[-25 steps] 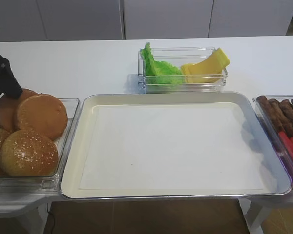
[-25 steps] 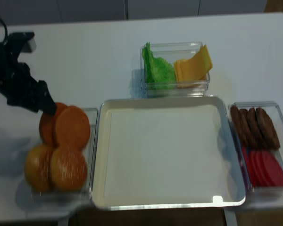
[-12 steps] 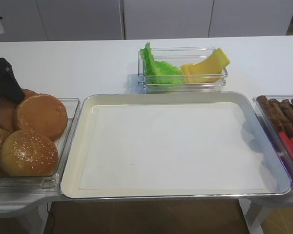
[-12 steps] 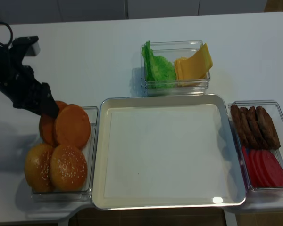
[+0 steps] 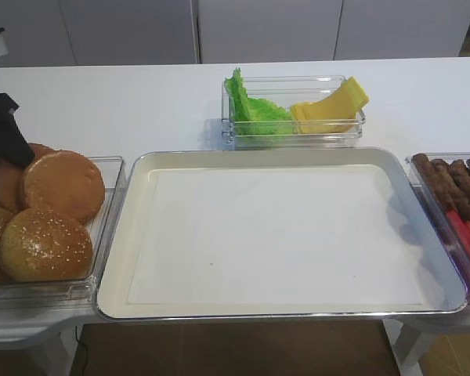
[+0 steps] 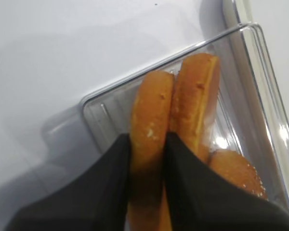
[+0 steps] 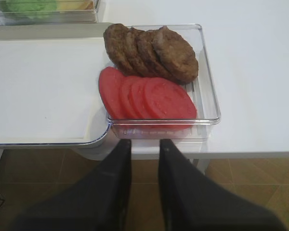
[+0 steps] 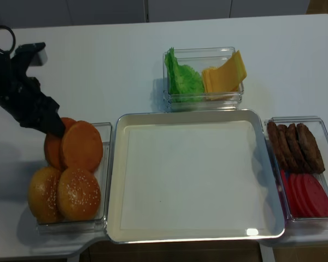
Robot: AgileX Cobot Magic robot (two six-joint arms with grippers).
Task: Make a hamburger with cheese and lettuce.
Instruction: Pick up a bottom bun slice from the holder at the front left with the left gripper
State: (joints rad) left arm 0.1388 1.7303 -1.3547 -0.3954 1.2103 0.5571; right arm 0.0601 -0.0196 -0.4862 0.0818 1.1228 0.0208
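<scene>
My left gripper (image 6: 147, 144) is shut on a flat bun half (image 6: 150, 115) that stands on edge at the back of the clear bun box (image 5: 114, 196). From above, the gripper (image 8: 50, 125) sits over that bun half (image 8: 51, 151), also seen in the other high view (image 5: 1, 184). A second flat half (image 6: 195, 103) leans against it. The green lettuce (image 5: 251, 111) and yellow cheese slices (image 5: 333, 110) share a clear box at the back centre. My right gripper (image 7: 144, 147) hangs narrowly open and empty off the table's front edge, below the tomato box.
A large metal tray (image 5: 282, 155) with white paper fills the middle. Two sesame buns (image 5: 43, 244) lie at the front of the bun box. At the right a clear box (image 7: 209, 82) holds brown patties (image 7: 154, 48) and red tomato slices (image 7: 149, 98).
My left gripper has settled a little lower and to the right on the rear bun half, and both upright bun halves have shifted slightly left. Nothing else has moved.
</scene>
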